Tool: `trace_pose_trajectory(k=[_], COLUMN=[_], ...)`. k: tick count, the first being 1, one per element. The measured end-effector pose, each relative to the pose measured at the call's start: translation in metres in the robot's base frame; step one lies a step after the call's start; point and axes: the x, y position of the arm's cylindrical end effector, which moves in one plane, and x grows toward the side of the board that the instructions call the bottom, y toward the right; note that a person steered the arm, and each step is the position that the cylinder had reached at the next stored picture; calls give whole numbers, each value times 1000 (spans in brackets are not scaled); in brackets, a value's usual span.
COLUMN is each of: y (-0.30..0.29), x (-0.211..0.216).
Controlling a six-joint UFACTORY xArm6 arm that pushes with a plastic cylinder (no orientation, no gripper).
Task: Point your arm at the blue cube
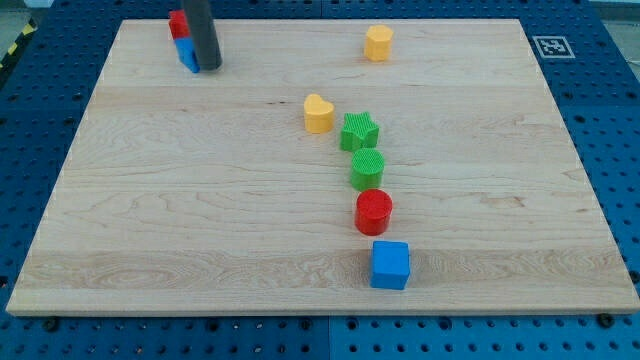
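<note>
While my tip (208,68) sits far up at the view's top left, the blue cube (390,265) waits way down near the view's bottom edge, a bit right of the middle. They are well apart. I have no fingers at all, only a dark rod, so there is nothing to open, close or grab with.

Right beside my tip, on its left, are a small red block (177,23) and a small blue block (186,54). The rod hides part of them, so I cannot tell their shapes, or if I am touching them. That blue one is not the cube I think the task means, since the clear cube is down below.

A line of blocks runs down the middle of the wooden board (150,220): a yellow heart (318,114), a green star (359,131), a green round block (367,168), then a red cylinder (374,212) just above the blue cube. A yellow block (378,43) stands alone near the top.

To do this well, I should slide down and right across the bare wood left of that line. I should come at the cube from its left side. I should stop just next to it, without bumping it or the red cylinder.
</note>
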Motion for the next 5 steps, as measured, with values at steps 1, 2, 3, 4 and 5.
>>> trace_pose_trajectory(k=[1,2,3,4,5], y=[-17,-33,-36,27,140], x=[-2,-10,-12,-10,-9])
